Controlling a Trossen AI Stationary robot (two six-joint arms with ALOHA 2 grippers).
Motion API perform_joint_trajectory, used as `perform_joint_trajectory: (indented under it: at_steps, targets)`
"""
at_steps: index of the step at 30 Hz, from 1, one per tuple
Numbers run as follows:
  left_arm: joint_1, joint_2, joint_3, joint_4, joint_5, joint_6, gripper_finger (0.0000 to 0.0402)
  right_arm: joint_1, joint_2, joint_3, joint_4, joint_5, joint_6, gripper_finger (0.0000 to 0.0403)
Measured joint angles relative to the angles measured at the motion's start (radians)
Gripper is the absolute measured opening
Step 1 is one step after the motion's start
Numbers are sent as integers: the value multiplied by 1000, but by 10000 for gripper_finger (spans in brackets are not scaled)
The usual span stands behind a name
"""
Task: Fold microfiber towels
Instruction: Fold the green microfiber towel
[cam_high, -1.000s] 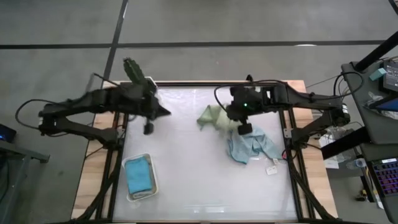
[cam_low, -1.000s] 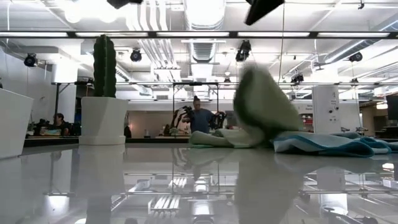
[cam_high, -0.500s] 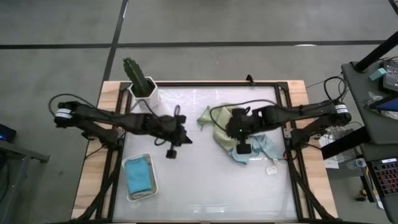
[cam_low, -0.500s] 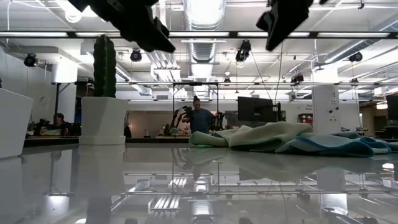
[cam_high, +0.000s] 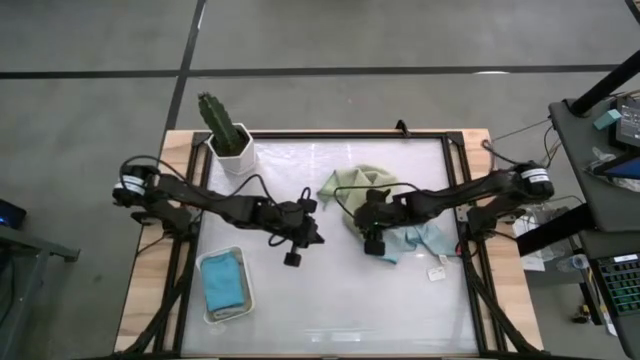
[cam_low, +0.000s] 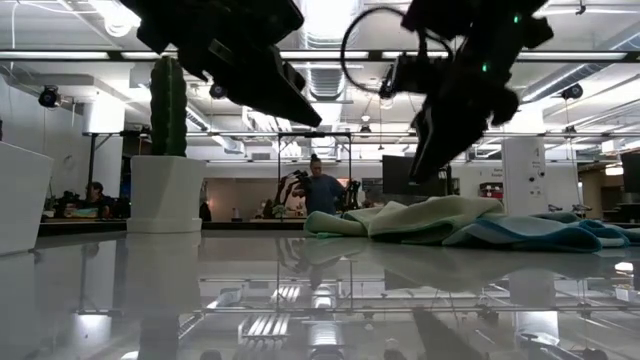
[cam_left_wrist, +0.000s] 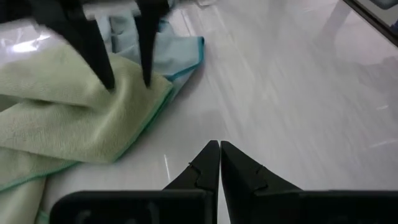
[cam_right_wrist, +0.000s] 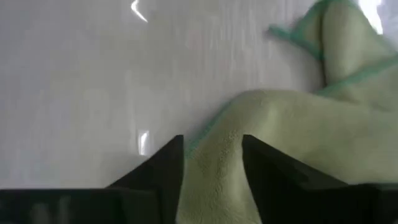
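A sage green towel (cam_high: 345, 185) lies crumpled on the table at the far right of centre. It overlaps a pale blue towel (cam_high: 420, 240) beside it. My right gripper (cam_right_wrist: 212, 140) is open, slanting down over the green towel's near-left fold, one finger to each side of it. It also shows in the high view (cam_high: 355, 222) and the low view (cam_low: 418, 172). My left gripper (cam_left_wrist: 219, 149) is shut and hovers over bare table at mid-table (cam_high: 316, 238), pointing past the green towel's near side. My right gripper's open fingers (cam_left_wrist: 107, 74) come slanting down from the table's right, tips at the green towel's folded edge (cam_right_wrist: 211, 174). I cannot tell whether the tips touch the cloth. The towel lies slack on the table.
A white tray (cam_high: 208, 300) holding a teal towel (cam_high: 222, 282) sits near the left front. A cactus in a white pot (cam_high: 228, 130) stands at the far left corner. A small white tag (cam_high: 438, 268) lies right of the blue towel. A person shows in the room behind (cam_low: 320, 190).
The green towel, lifted in a peak a second ago, has dropped and lies flat in a heap. My right gripper has come down onto that towel. My left gripper has swung from the far left toward mid-table and sunk lower.
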Motion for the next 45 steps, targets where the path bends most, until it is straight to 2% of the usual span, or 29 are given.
perform_joint_trajectory:
  at_steps: [3,8,14,19,23,25,29,36,41,45]
  targets:
    - [1,10,1,11,-1,0,0,-2,61,-11,27,22,15,181]
    - [1,4,1,6,-2,0,0,-5,169,1,23,165,31,189]
    - [1,-2,1,12,-3,0,0,-4,267,52,27,182,17,178]
    - [1,-2,1,14,-3,0,0,-4,289,75,25,178,9,128]
    - [0,-3,1,12,-3,0,0,-5,284,75,27,171,-1,50]
    - [0,-3,1,7,-3,0,0,-7,276,73,19,171,-24,20]
    - [0,-11,1,-7,-3,0,0,2,229,70,6,172,-38,10]
    - [-19,-50,1,6,-6,0,0,27,67,69,-10,164,-51,9]
    - [-21,-54,0,35,-6,-6,1,44,-30,69,11,100,-60,9]
    - [-21,-54,7,38,-9,4,28,46,-100,69,53,44,-67,9]
